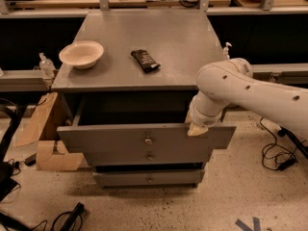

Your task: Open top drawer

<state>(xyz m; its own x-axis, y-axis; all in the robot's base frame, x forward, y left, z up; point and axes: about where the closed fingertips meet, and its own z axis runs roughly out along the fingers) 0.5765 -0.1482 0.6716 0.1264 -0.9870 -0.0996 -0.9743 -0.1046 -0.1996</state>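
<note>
No legible text, brand or number anywhere. Print on dark wrapper (145,60) on surface (183,42): unreadable. Floor, right of cabinet: blue marking (246,224), cut off, unreadable. Arm's gripper (197,129) sits at upper edge of top drawer (106,138) front, right end; no lettering legible there.

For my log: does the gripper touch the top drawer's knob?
Apart. Camera view: gripper at the top drawer edge, clear gap between it and the knob.

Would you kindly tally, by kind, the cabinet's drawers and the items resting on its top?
Drawers: 3 (top drawer, middle drawer, bottom drawer)
Bowls: 1 (white bowl)
Snack bars: 1 (dark bar)
Total: 5
The gripper sits at the top drawer's front edge, right side.
</note>
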